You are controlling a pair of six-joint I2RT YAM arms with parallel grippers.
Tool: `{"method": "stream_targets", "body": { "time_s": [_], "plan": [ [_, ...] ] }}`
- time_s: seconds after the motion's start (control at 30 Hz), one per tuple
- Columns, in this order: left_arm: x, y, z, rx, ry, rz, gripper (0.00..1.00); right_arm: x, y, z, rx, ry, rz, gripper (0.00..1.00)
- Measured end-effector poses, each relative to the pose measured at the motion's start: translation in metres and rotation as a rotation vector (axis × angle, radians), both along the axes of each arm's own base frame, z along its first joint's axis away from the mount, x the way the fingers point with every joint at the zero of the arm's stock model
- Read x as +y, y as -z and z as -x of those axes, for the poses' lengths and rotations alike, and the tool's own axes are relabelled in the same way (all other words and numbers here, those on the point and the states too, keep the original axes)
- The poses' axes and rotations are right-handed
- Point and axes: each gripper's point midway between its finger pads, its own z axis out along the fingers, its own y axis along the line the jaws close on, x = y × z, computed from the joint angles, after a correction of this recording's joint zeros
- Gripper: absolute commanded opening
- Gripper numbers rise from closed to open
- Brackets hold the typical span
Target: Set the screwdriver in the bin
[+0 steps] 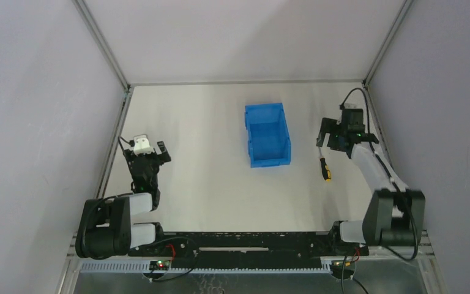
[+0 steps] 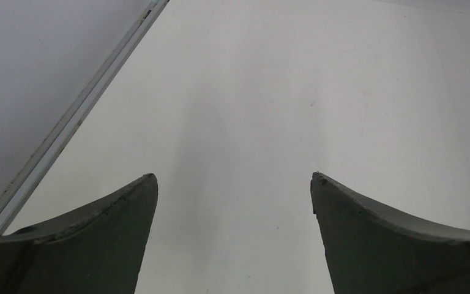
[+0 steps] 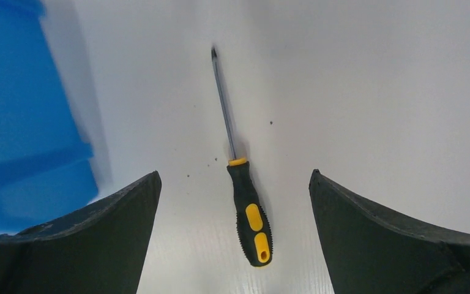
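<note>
On the table, near the right side of the bin but not touching it, the screwdriver lies flat, handle toward the arm bases. The right gripper hovers above it, jaws spread wide, grasping nothing. The left gripper, well apart, is also spread and empty.

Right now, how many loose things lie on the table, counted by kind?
screwdriver: 1
bin: 1
Total: 2
</note>
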Motion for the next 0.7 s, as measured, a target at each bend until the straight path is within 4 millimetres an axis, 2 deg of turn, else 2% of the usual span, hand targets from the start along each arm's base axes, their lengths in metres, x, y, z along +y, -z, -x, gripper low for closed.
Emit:
{"method": "stream_targets", "body": {
  "time_s": [0.17, 0.23, 0.3, 0.37, 0.47, 0.53, 0.6, 0.7],
  "plan": [
    [0.0, 0.0, 0.0, 0.0, 0.0, 0.0, 1.0, 0.006, 0.066, 0.005, 0.247, -0.044, 0.036, 0.95],
    [0.0, 0.0, 0.0, 0.0, 0.0, 0.0, 1.0, 0.006, 0.088, 0.013, 0.331, -0.052, 0.046, 0.9],
    [0.0, 0.0, 0.0, 0.0, 0.0, 0.0, 1.0, 0.005, 0.1, 0.018, 0.38, -0.057, 0.051, 0.81],
    [0.0, 0.0, 0.0, 0.0, 0.0, 0.0, 1.0, 0.004, 0.111, 0.022, 0.419, -0.058, 0.054, 0.71],
    [0.0, 0.0, 0.0, 0.0, 0.0, 0.0, 1.0, 0.006, 0.117, 0.023, 0.439, -0.071, 0.045, 0.28],
    [0.0, 0.0, 0.0, 0.0, 0.0, 0.0, 1.0, 0.007, 0.116, 0.02, 0.433, -0.079, 0.044, 0.09],
    [0.0, 0.0, 0.0, 0.0, 0.0, 0.0, 1.0, 0.006, 0.115, 0.019, 0.432, -0.087, 0.051, 0.0],
    [0.0, 0.0, 0.0, 0.0, 0.0, 0.0, 1.0, 0.007, 0.115, 0.019, 0.433, -0.089, 0.046, 0.0]
  ]
}}
